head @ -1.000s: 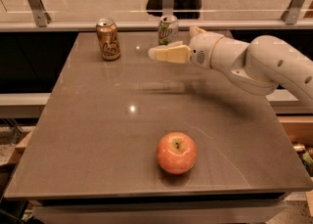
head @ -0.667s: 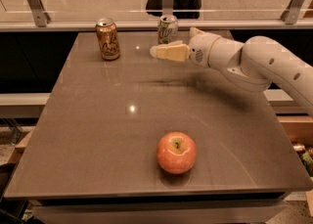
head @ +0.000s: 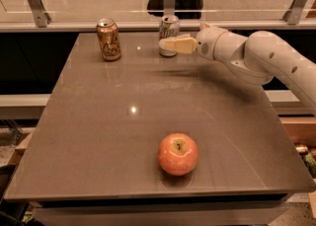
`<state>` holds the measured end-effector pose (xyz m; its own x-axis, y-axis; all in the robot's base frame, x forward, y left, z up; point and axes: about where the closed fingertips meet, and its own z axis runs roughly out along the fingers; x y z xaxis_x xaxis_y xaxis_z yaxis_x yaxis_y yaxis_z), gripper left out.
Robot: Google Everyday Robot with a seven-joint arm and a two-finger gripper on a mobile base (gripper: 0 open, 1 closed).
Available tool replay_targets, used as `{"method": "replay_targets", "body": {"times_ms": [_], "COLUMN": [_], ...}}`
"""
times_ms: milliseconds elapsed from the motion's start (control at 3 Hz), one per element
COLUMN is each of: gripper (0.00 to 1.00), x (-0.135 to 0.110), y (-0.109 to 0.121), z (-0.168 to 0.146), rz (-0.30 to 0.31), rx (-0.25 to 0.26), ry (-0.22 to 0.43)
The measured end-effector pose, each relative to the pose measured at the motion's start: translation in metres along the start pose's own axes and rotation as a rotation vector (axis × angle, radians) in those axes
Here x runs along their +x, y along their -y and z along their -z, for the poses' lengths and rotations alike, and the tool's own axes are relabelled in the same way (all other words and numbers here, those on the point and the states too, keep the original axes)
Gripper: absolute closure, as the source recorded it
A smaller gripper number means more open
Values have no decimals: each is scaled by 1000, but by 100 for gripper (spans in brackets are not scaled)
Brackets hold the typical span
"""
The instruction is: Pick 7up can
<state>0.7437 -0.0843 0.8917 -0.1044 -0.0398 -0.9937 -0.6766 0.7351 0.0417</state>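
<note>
The 7up can [head: 169,28] stands upright near the far edge of the table, white with a green logo and a silver top. My gripper [head: 165,45] reaches in from the right on a white arm. Its cream fingers [head: 178,45] lie across the front of the can's lower half and hide it. I cannot tell whether the fingers touch the can.
A copper-orange can [head: 108,39] stands upright at the far left of the grey table [head: 98,136]. A red apple [head: 177,154] lies near the front middle. A glass barrier with metal posts [head: 34,3] runs behind the table's far edge.
The gripper has moved a little to the right and farther back, still in front of the 7up can but nearer to it. The cans and apple have not moved.
</note>
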Motion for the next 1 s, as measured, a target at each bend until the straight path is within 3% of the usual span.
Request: {"method": "replay_targets", "body": {"times_ms": [333, 667, 1000], "gripper": [0, 0, 18], "x": [-10, -22, -39], "y": [18, 21, 2], "z": [-4, -16, -33], "rz": [46, 89, 116], "rx": [27, 10, -46], "ry": [22, 35, 38]}}
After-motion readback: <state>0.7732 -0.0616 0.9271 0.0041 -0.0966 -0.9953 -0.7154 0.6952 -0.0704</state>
